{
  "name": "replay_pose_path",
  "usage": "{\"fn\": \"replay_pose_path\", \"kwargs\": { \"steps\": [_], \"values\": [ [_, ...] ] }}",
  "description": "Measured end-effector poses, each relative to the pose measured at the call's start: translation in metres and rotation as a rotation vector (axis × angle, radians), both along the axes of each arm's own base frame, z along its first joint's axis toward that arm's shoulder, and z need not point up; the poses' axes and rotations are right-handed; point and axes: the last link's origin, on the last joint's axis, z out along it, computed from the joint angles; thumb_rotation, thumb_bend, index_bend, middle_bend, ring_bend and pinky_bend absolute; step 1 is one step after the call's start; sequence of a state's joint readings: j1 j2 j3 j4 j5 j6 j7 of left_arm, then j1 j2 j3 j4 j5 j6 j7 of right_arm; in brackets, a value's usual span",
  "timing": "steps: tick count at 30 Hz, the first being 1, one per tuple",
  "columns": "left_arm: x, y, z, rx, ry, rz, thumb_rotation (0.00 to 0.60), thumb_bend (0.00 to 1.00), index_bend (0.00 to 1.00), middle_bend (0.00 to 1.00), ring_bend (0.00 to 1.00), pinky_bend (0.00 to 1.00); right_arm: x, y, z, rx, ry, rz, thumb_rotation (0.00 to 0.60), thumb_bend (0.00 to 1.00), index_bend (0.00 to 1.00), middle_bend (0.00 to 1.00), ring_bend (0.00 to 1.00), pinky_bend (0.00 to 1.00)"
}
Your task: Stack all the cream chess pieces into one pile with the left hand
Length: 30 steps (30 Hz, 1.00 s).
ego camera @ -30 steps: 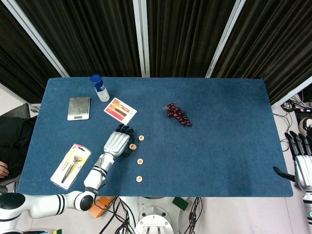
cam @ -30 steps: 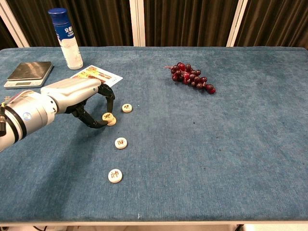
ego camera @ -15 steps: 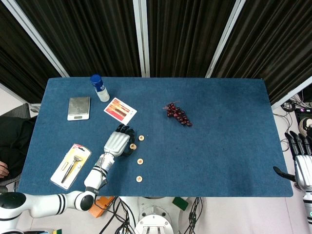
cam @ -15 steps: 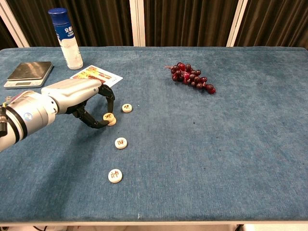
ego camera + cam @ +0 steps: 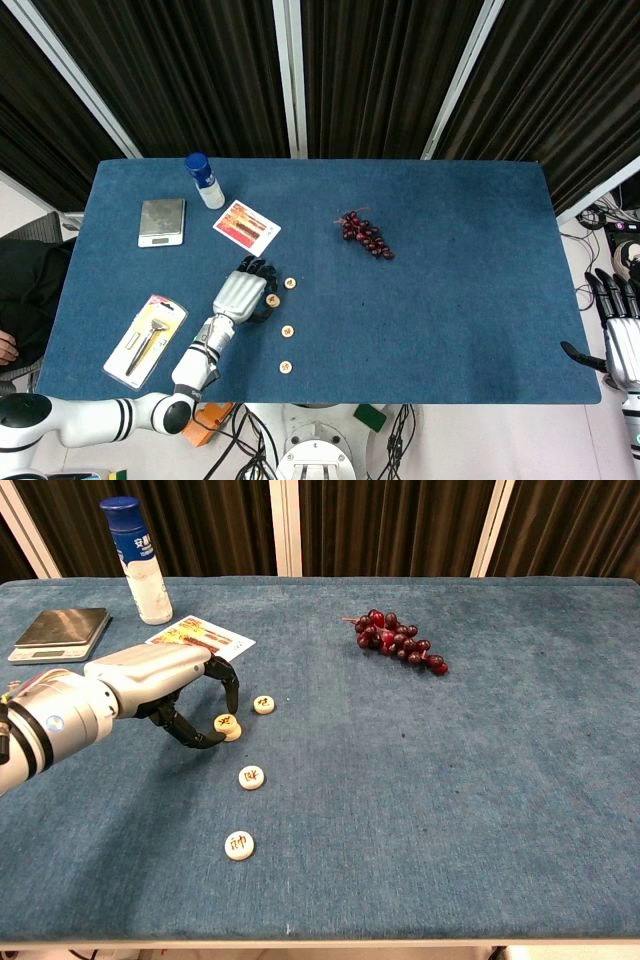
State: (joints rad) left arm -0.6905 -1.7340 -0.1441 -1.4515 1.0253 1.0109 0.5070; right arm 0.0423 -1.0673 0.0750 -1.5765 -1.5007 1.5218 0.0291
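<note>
Several cream chess pieces lie in a loose line on the blue table (image 5: 450, 300). One piece (image 5: 290, 283) (image 5: 264, 704) sits farthest back, another (image 5: 287, 330) (image 5: 251, 777) lies nearer, and a third (image 5: 285, 367) (image 5: 239, 845) is closest to the front edge. My left hand (image 5: 240, 293) (image 5: 165, 685) has opened around a further cream piece (image 5: 271, 298) (image 5: 226, 723), just left of the line and resting on top of another. My right hand (image 5: 620, 335) hangs off the table's right edge with its fingers spread and nothing in it.
A blue-capped bottle (image 5: 204, 181) (image 5: 137, 560), a small scale (image 5: 161, 221) (image 5: 58, 632) and a printed card (image 5: 246, 226) (image 5: 200, 640) stand behind the left hand. A bunch of dark grapes (image 5: 367, 234) (image 5: 400, 645) lies mid-table. A packaged tool (image 5: 146, 339) lies front left.
The left hand and its piece have stayed in place. The other pieces and the right hand have not moved.
</note>
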Motion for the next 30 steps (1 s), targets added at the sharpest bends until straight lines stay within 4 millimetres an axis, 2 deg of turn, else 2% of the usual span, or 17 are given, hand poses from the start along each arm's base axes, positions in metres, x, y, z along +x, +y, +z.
{"fn": "replay_pose_path", "kwargs": {
  "steps": [5, 10, 21, 30],
  "values": [
    [0.009, 0.004, 0.004, 0.013, -0.033, -0.005, 0.600, 0.31, 0.35, 0.16, 0.07, 0.02, 0.000, 0.000, 0.000, 0.000, 0.002, 0.001, 0.600, 0.17, 0.00, 0.10, 0.00, 0.04],
    [0.026, 0.014, 0.005, 0.011, -0.063, -0.009, 0.600, 0.31, 0.35, 0.16, 0.07, 0.02, 0.001, 0.001, 0.001, -0.002, 0.004, 0.003, 0.600, 0.17, 0.00, 0.10, 0.00, 0.04],
    [0.048, 0.038, -0.014, -0.015, -0.025, 0.053, 0.600, 0.29, 0.40, 0.16, 0.06, 0.02, -0.002, 0.002, 0.004, -0.006, 0.004, -0.006, 0.600, 0.17, 0.00, 0.10, 0.00, 0.04],
    [0.048, 0.043, -0.024, -0.011, 0.037, 0.073, 0.600, 0.29, 0.42, 0.16, 0.06, 0.02, -0.006, 0.001, 0.005, -0.006, -0.002, -0.015, 0.600, 0.17, 0.00, 0.10, 0.00, 0.04]
  ]
}}
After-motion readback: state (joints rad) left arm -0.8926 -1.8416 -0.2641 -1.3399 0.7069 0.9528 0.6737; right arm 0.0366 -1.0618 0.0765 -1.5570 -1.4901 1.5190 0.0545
